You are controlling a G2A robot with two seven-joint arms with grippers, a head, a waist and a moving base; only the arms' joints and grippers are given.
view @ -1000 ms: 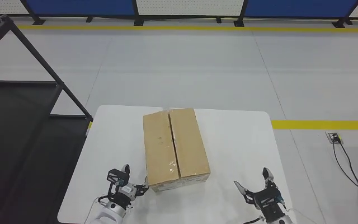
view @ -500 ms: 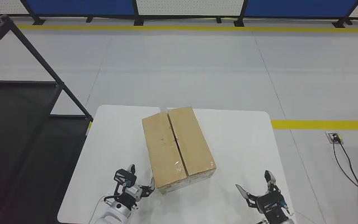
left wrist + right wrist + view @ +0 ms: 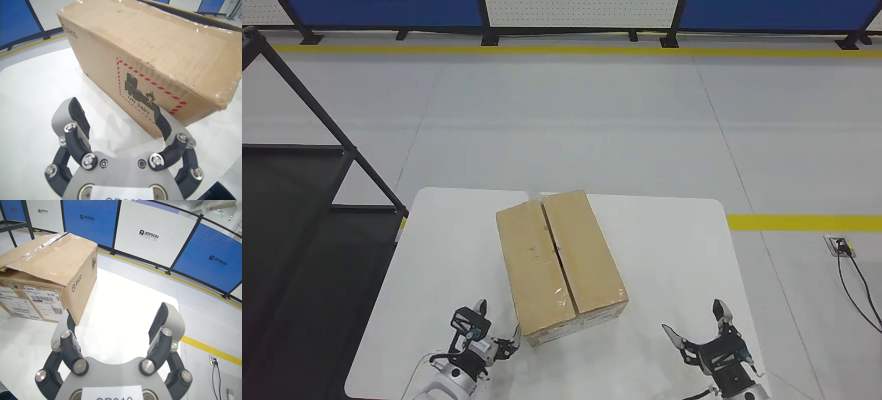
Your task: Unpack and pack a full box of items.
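A closed cardboard box [image 3: 560, 262] lies in the middle of the white table [image 3: 442, 250], its taped top seam running away from me and the box turned a little askew. One top flap is lifted slightly at the labelled end [image 3: 49, 255]. My left gripper [image 3: 497, 320] sits open at the box's near left corner, one finger right beside the printed side wall [image 3: 151, 49] and nothing between the pads. My right gripper [image 3: 695, 325] hovers open over the bare table [image 3: 117, 291], off to the right of the box's near end and apart from it.
A black metal rack [image 3: 302, 150] stands left of the table. Blue and white partition panels [image 3: 151, 237] line the far floor behind a yellow line. A floor socket with a cable [image 3: 840, 245] lies to the right. Bare tabletop flanks the box on both sides.
The box's near end has swung to the right, so it now lies askew. My left gripper has moved a little to the right, staying beside the box's near left corner. The right gripper has barely shifted.
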